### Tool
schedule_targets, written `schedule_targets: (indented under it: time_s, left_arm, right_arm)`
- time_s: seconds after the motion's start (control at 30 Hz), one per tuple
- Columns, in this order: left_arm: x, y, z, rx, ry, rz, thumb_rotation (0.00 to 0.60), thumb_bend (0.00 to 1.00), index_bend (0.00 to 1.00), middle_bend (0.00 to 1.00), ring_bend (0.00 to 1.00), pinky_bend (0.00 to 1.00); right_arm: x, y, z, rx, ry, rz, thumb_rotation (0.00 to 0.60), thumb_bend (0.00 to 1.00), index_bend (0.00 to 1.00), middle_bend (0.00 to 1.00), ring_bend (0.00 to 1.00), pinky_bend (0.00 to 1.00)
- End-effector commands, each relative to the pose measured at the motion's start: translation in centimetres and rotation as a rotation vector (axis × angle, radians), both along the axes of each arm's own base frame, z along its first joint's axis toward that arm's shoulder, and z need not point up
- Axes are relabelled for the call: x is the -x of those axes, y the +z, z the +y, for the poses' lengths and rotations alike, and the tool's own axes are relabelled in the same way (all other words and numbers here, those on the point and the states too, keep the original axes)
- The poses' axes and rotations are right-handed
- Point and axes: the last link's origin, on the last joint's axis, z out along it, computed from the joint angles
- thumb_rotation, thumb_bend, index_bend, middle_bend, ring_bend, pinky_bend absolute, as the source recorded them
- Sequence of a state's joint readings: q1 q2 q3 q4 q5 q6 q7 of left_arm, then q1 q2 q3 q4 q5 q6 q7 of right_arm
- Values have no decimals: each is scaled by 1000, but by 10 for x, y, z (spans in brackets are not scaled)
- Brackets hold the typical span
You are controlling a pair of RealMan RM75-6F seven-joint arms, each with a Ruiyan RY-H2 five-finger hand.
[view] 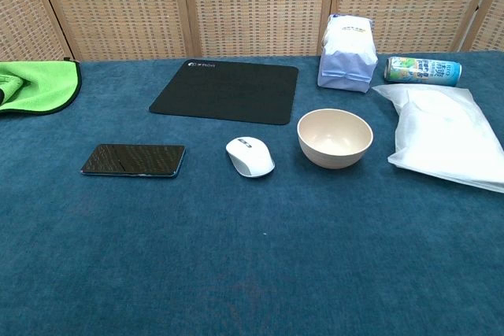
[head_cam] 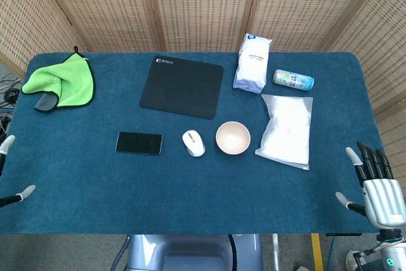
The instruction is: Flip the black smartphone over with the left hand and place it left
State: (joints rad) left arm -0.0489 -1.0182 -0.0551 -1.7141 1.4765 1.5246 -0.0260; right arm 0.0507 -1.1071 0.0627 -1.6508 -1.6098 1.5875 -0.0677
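The black smartphone lies flat on the blue table, glossy side up, left of the white mouse. Only some fingertips of my left hand show at the left edge of the head view, well left of the phone and apart from it, so its state is unclear. My right hand hovers at the table's right front edge, fingers spread, holding nothing. Neither hand appears in the chest view.
A white mouse and a beige bowl sit right of the phone. Behind them lies a black mouse pad. A green cloth is at back left. A white bag, a can and a plastic pouch occupy the right.
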Motion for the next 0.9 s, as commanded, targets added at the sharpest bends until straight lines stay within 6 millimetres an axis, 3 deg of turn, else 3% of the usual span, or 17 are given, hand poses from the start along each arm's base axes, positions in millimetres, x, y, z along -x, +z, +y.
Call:
schedule_targets:
  time_s: [0.03,0.27,0.4,0.47,0.53,0.6,0.9]
  left_arm:
    - [0,-2,1,6,2,3,600,0,0,0,0,0]
    - [2,-10,10,22,9,33,600,0,0,0,0,0]
    - [-2,-19,27,54,4,33,600,0,0,0,0,0]
    - [-8,-26,43,91,-14,33,600,0,0,0,0,0]
    - [-36,-55,85,256,-82,25,600,0,0,0,0,0]
    - [-52,-70,108,342,-93,42,600,0,0,0,0,0]
    - [-109,-141,172,526,-102,131,600,16,0,0,0,0]
  right_arm:
    - [1,0,0,-3,-2,2,600,0,0,0,0,0]
    - [1,1,-1,-16,-7,-2,600,0,0,0,0,0]
    - [1,2,-2,-13,-10,-10,600,0,0,0,0,0]
    - [2,3,-3,-12,-13,-13,600,0,0,0,0,0]
    - [3,5,-5,-10,-23,-18,600,0,0,0,0,0]
    - [4,6,-6,-8,-29,-20,600,0,0,0,0,0]
    - [12,10,-11,0,-62,-38,600,0,0,0,0,0]
